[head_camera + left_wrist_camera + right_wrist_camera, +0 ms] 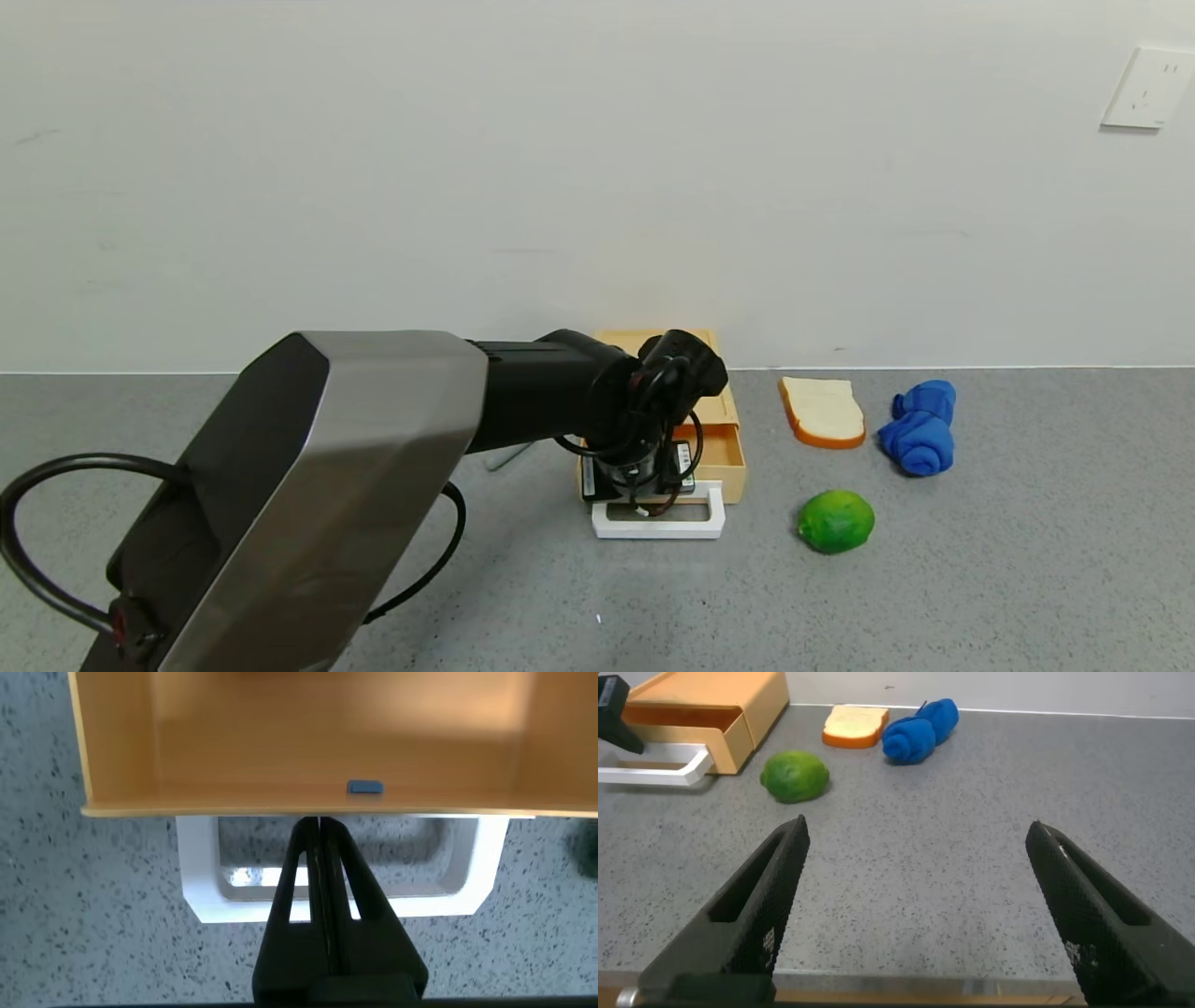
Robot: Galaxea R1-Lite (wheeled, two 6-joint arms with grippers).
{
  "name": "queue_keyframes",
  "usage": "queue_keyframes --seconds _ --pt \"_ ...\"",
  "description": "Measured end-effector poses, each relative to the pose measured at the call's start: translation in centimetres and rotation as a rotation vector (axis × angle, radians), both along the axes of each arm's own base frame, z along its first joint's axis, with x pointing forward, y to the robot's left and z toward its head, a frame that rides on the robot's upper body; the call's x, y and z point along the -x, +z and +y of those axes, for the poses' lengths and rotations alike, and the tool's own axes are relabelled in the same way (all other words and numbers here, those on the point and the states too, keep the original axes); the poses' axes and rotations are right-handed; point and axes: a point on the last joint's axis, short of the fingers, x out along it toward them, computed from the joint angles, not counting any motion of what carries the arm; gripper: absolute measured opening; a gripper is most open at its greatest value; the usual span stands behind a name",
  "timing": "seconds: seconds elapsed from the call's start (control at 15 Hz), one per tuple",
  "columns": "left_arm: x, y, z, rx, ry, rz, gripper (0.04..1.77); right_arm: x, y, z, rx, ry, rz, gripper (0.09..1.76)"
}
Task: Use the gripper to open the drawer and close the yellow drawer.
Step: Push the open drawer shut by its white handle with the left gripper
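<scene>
The pale yellow-tan drawer (724, 448) stands against the wall with its tray slid partly out. Its white loop handle (658, 530) lies in front on the table. My left gripper (644, 499) points down into the loop. In the left wrist view the gripper (320, 826) is shut, fingers pressed together with nothing between them. The tips stand inside the handle (201, 882), against the tray's front edge (280, 807). The tray's inside looks empty but for a small blue item. My right gripper (915, 859) is open and empty over bare table, far from the drawer (710, 709).
A green lime (836, 521) lies right of the handle. A bread slice (822, 411) and a rolled blue cloth (920, 427) lie farther right near the wall. A wall socket (1146, 89) is at the upper right. The grey table stretches in front.
</scene>
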Motion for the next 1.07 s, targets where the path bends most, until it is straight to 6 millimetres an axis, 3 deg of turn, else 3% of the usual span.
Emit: queue_keyframes --seconds 1.07 --pt "-3.4 -0.3 0.8 -0.008 -0.053 -0.183 0.11 0.0 0.0 0.0 0.000 0.000 0.000 1.71"
